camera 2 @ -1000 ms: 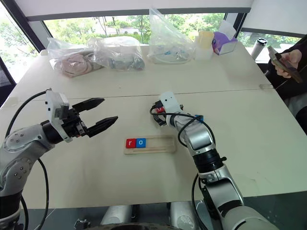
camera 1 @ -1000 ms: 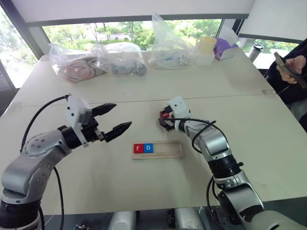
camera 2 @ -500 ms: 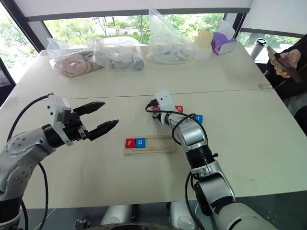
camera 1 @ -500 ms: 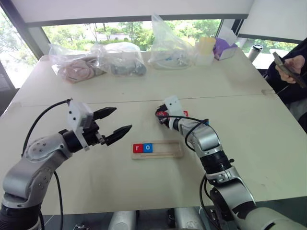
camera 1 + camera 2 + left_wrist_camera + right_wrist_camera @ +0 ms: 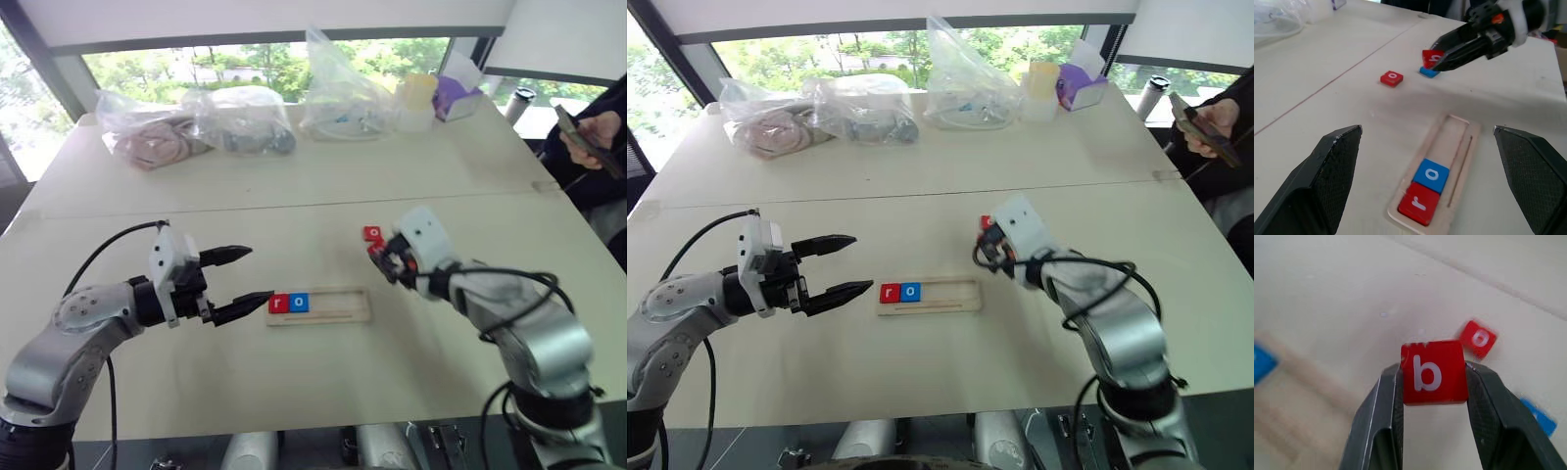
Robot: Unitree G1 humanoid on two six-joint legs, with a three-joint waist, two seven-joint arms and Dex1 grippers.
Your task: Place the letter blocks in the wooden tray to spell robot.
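Showing, at centre frame in the left eye view, a pale table (image 5: 323, 186) carrying the wooden tray (image 5: 338, 305). Lying side by side at the tray's left end, a red r block (image 5: 280, 304) and a blue o block (image 5: 300, 303); remaining tray slots bare. Hovering just left of the tray, the left gripper (image 5: 237, 279), jaws standing wide apart and gripping nothing. Raised above the table at right of centre, the right gripper (image 5: 1432, 377), jaws clamping a red b block (image 5: 1434, 372) by its two side edges, white letter facing the wrist camera. Resting on the table beyond the tray, a red o block (image 5: 1392, 78) and, near it, a blue block (image 5: 1426, 72) with its letter hidden. Lining the upper frame, clear plastic bags (image 5: 343, 93).
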